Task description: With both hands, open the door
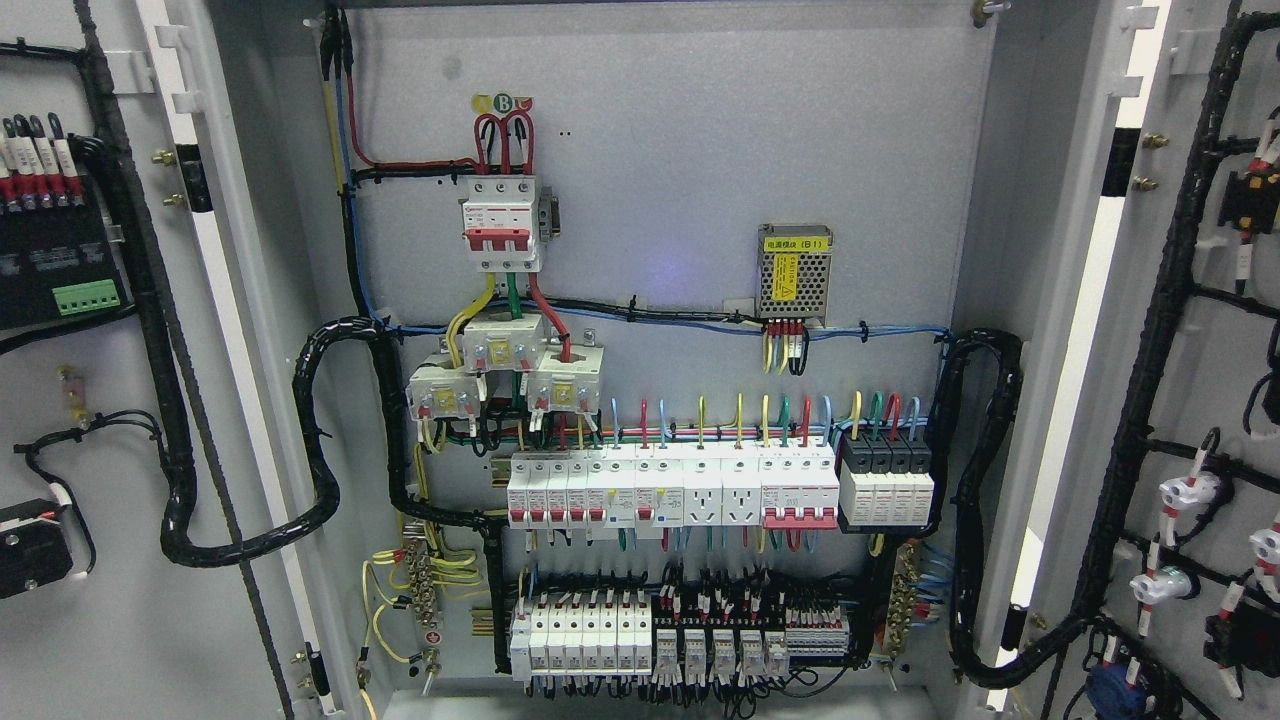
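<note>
Both cabinet doors stand swung wide: the left door fills the picture's left edge and the right door its right, their inner faces and wiring turned toward the camera, so the back panel with its main breaker, power supply and breaker rows is fully exposed. Neither hand shows, so the fingers' state cannot be told, nor any place relative to them. The opening looks complete.
</note>
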`<action>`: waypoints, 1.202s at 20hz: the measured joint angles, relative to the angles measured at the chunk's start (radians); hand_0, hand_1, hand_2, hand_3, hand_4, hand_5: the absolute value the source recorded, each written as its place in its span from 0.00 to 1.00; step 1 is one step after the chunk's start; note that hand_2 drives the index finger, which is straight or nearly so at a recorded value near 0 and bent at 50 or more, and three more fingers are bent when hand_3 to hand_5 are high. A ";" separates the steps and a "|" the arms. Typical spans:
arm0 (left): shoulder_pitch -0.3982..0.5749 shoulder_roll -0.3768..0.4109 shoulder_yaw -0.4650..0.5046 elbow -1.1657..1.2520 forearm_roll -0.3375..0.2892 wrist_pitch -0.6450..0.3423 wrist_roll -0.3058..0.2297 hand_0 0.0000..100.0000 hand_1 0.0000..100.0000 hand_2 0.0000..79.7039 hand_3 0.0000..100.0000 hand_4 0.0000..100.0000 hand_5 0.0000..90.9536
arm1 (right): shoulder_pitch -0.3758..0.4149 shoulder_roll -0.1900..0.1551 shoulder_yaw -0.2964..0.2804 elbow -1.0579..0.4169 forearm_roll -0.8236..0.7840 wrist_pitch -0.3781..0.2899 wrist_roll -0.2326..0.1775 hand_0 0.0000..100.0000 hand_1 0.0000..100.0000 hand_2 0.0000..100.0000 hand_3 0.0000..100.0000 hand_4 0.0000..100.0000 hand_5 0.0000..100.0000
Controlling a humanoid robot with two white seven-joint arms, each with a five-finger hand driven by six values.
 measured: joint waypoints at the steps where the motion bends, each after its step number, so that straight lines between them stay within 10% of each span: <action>1: 0.009 -0.014 -0.007 0.017 -0.009 0.000 -0.003 0.00 0.00 0.00 0.00 0.03 0.00 | 0.007 0.006 0.011 0.020 0.001 0.000 -0.001 0.11 0.00 0.00 0.00 0.00 0.00; 13: 0.002 -0.129 -0.054 0.362 -0.070 0.002 -0.010 0.00 0.00 0.00 0.00 0.03 0.00 | -0.005 0.136 0.116 0.414 0.048 0.000 0.002 0.11 0.00 0.00 0.00 0.00 0.00; 24: -0.230 -0.212 -0.024 0.861 -0.153 0.013 -0.033 0.00 0.00 0.00 0.00 0.03 0.00 | -0.276 0.364 0.096 1.000 0.108 0.000 0.006 0.11 0.00 0.00 0.00 0.00 0.00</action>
